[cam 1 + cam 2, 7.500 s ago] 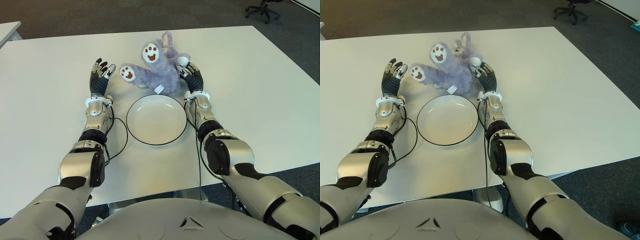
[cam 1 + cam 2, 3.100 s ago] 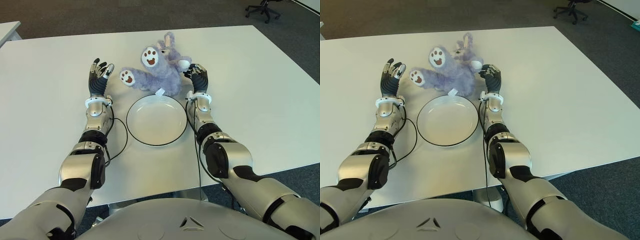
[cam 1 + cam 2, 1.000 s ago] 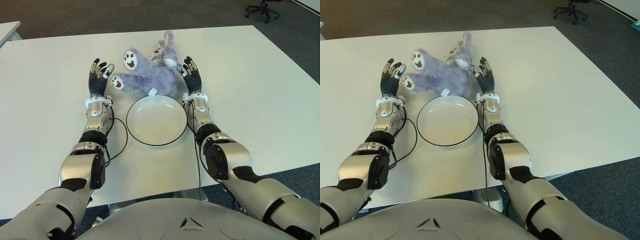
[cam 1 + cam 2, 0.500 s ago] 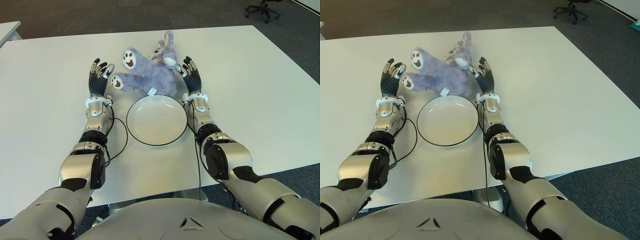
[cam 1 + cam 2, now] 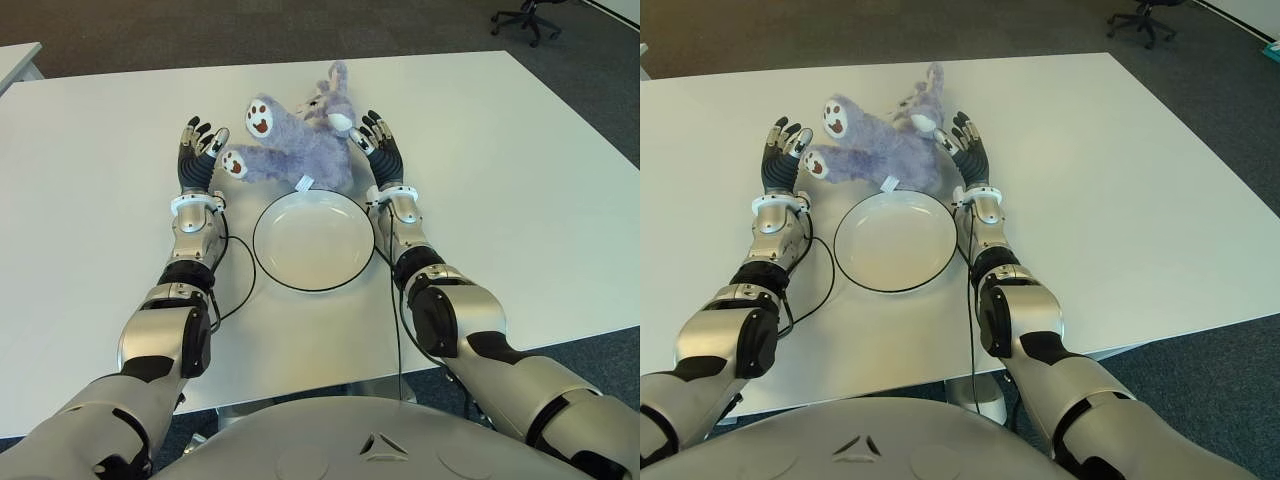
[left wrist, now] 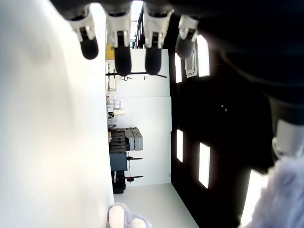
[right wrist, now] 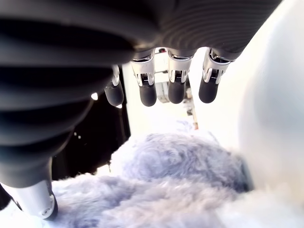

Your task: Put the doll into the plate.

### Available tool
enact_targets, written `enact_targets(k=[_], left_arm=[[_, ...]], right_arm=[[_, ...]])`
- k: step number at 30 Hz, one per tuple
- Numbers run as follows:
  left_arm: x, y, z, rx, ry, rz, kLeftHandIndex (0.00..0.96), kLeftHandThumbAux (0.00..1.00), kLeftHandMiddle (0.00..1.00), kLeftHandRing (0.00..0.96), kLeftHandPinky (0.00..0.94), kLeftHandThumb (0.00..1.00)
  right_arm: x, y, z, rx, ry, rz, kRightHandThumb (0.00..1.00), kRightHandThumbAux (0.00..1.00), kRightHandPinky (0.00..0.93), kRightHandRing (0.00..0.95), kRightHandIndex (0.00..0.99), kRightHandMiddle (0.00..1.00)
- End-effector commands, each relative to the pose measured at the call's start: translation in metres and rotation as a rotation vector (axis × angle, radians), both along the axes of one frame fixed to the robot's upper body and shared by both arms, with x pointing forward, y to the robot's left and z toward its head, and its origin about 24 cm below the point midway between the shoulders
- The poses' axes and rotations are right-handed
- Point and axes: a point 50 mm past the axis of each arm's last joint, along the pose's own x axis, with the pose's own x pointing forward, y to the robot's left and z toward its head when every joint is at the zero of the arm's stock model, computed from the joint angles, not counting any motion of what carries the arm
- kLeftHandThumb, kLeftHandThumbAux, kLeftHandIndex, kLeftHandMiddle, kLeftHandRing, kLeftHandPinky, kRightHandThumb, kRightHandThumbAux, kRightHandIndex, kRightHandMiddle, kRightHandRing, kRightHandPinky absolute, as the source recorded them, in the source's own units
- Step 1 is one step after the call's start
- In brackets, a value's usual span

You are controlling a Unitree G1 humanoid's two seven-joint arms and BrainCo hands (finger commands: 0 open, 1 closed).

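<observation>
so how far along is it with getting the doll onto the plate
Early stage. The doll lies on the table just beyond the plate, which holds nothing. What looks done is positioning: the left hand shows beside the doll's paws and the right hand by its head side, both with fingers spread, neither gripping. Left to do: close on the doll, lift it and set it in the plate.

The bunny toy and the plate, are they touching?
Cannot tell. In the left eye view the bunny toy lies right behind the plate; no gap or contact shows plainly.
</observation>
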Motion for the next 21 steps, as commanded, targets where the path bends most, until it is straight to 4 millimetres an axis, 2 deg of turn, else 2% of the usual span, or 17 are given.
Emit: enact_targets(k=[1,11,21], left_arm=[[-0.0368,-0.0045,-0.0584,-0.041,0.261,0.021,0.072,0.499,0.176,0.14,0.059,0.0],[-0.0365,-0.004,-0.0574,-0.039,0.256,0.023,0.072,0.498,0.171,0.136,0.052,0.0],[-0.0363,-0.0041,-0.0577,-0.042,0.258,0.02,0.083,0.496,0.173,0.136,0.056,0.0]], right_arm=[[-0.0197,-0.0134,-0.0342,-0.006,0.087,-0.005,0.247,0.615,0.009,0.0,0.0,0.0],[-0.0231,-0.0176,-0.0345,-0.075,0.045,0.028,0.268,0.582,0.022,0.0,0.0,0.0],[-0.0246,-0.0213,-0.0338,-0.106,0.017,0.052,0.261,0.467,0.02,0.0,0.0,0.0]])
